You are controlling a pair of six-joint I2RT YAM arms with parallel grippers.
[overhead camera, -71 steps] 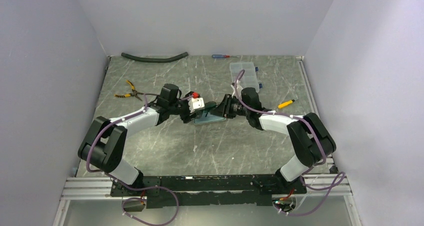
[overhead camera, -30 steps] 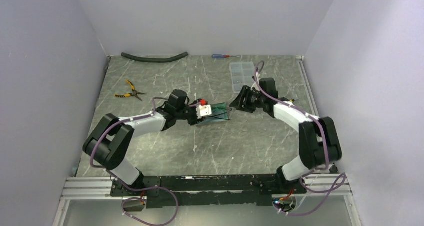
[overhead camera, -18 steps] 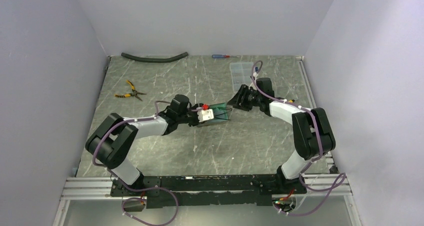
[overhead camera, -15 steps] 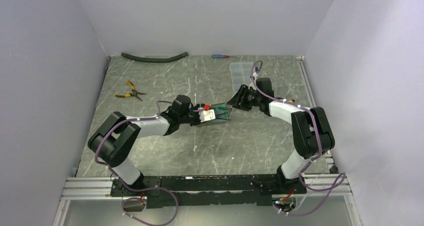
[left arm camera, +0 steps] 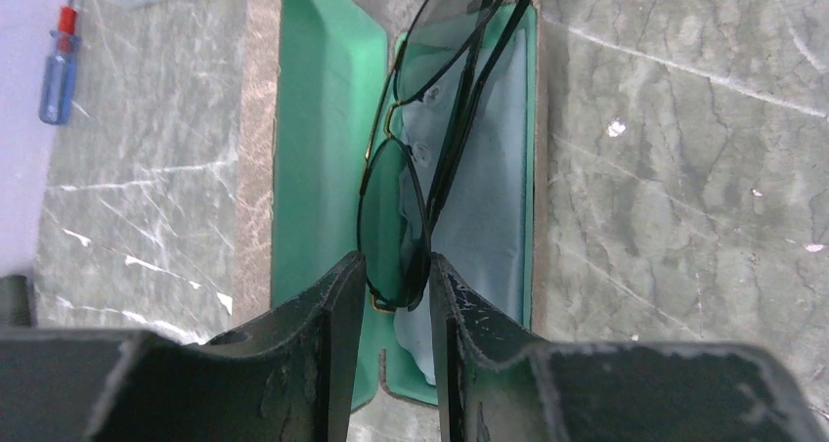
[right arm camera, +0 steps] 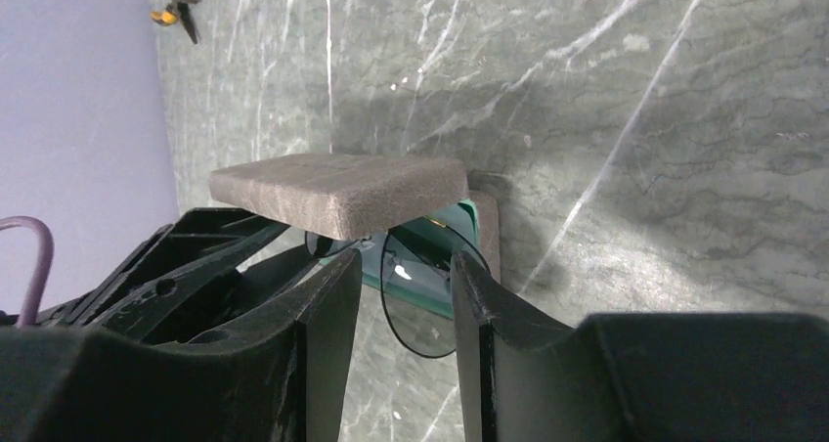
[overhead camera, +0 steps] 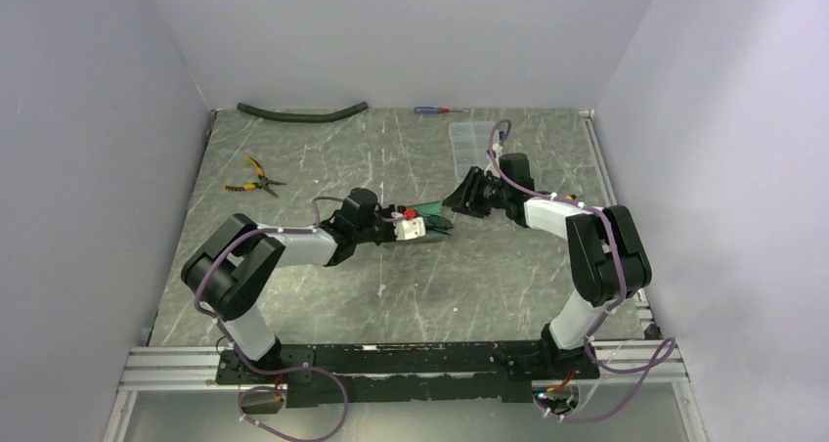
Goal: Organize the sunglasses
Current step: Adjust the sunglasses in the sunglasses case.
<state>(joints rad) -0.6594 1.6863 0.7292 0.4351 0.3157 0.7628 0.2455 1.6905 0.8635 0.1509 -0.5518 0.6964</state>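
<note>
The sunglasses, thin dark wire frame with greyish lenses and arms folded, lie lengthwise over the open brown case with teal lining. My left gripper is closing on the near lens. In the top view the left gripper and the case are at mid-table. My right gripper is at the case's far end. In the right wrist view its open fingers straddle the far lens, just under the raised brown lid.
Yellow-handled pliers lie at the left. A black hose and a blue screwdriver lie along the back wall. A clear plastic organiser box sits behind the right arm.
My left gripper has moved rightward and lower, over the case. My right gripper pulled back to the right, then came in again to the case's far end.
</note>
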